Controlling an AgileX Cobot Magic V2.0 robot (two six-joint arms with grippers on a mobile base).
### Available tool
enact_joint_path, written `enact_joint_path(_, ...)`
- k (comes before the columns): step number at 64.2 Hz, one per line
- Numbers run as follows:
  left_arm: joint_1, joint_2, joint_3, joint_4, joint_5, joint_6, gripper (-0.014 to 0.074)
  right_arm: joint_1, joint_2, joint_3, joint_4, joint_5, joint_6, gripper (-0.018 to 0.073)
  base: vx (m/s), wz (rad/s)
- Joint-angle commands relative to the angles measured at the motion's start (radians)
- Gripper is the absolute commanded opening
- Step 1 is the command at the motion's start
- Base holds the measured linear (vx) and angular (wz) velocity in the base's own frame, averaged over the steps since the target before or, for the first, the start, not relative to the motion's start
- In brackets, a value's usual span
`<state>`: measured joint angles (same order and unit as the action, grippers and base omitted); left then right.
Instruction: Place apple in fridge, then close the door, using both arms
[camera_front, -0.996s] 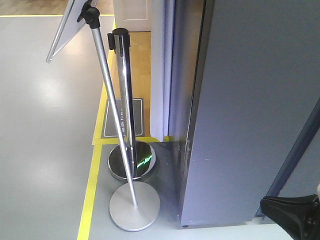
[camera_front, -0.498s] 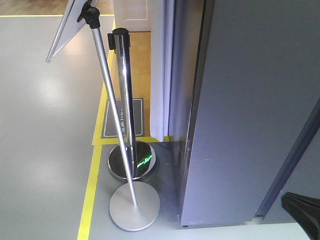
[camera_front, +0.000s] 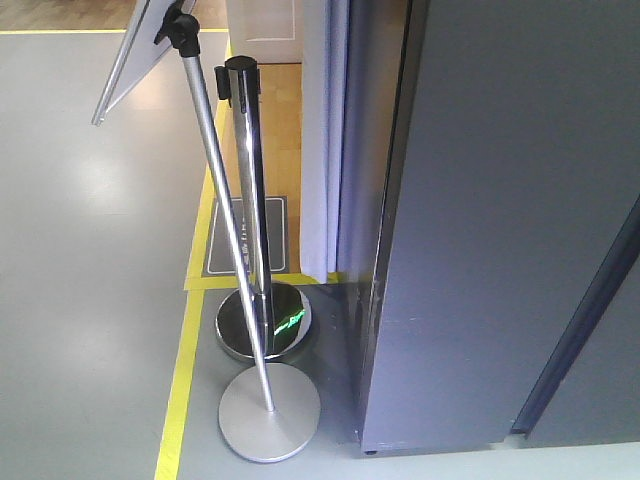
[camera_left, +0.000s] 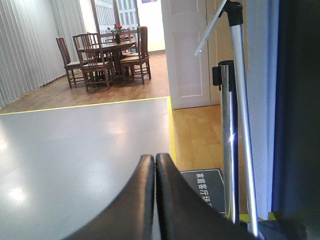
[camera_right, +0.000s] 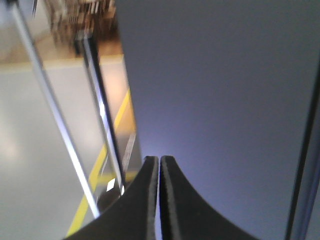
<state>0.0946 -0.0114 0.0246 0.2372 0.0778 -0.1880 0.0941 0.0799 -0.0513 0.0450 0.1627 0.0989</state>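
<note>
Grey floor (camera_front: 90, 260) lies beside the fridge (camera_front: 500, 200). Right pincer (camera_right: 159, 161), clenched and empty, faces the fridge; left pincer (camera_left: 155, 159) clenched too.

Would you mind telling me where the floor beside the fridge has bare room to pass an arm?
Left of the yellow floor line, the grey floor is bare. It is crowded between that line and the fridge: the chrome post, the leaning pole and their two round bases fill the gap.

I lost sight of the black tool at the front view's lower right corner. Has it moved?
Yes. It slid right past the grey fridge panel, out of the front view, while the chrome post stayed put.
</note>
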Motion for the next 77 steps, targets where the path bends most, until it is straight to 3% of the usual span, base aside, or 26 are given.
enact_joint_path(1,-0.001,-0.016,0.029,-0.009,-0.069,-0.010,-0.0006,-0.025,-0.020,0.031,-0.061,-0.188,0.076,-0.0002,0.00,0.00)
enact_joint_path(6,-0.001,-0.016,0.029,-0.009,-0.069,-0.010,-0.0006,-0.036,-0.040,0.084,-0.063,-0.288,0.080,-0.0002,0.00,0.00)
enact_joint_path(31,-0.001,-0.016,0.029,-0.009,-0.069,-0.010,-0.0006,-0.106,-0.064,0.079,-0.067,-0.297,0.057,-0.0002,0.00,0.00)
enact_joint_path(77,-0.001,-0.016,0.029,-0.009,-0.069,-0.010,-0.0006,-0.105,-0.064,0.078,-0.067,-0.300,0.059,-0.0002,0.00,0.00)
